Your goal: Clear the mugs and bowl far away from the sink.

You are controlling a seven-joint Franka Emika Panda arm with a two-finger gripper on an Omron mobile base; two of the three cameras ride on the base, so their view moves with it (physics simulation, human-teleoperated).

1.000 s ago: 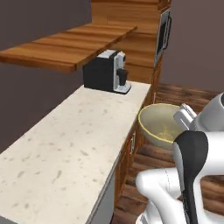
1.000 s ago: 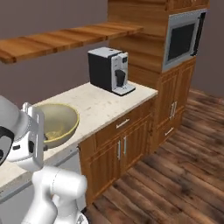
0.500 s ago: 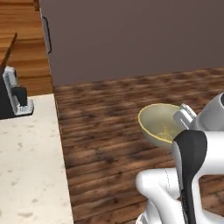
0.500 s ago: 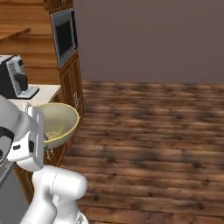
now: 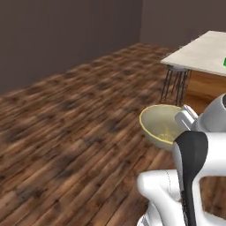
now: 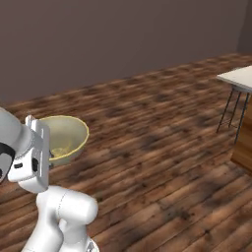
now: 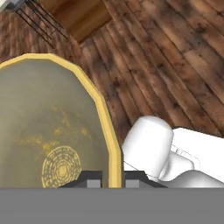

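Right, I've got the bowl up in the air over bare wood floor, carried out in front of the arm, nowhere near a counter atm. In the hand view the gripper sits at the bowl rim: one fingertip inside the wall, the other outside, yellow rim running straight up between them. So jaws are pinched nearly together on the thin wall, clamped on the rim, not on the body. Makes sense imo: bowl's too wide to span, so the edge is the only thing narrow enough to grab.

Held roughly upright w/ the opening tilted a bit toward the base cams; olive inside shows in both base views, e.g. bowl just beside the wrist. Looks empty, only some mottled pattern at the bottom.

Ahead-right in the left base view there's a pale countertop on an island w/ a wire-legged stool tucked by it, and a sliver of green at the frame edge, too cut off to call. My guess: mid-transit, drop-off still to come, prob on that counter. A rim pinch on one side is a lopsided hold, so I'd drive easy.
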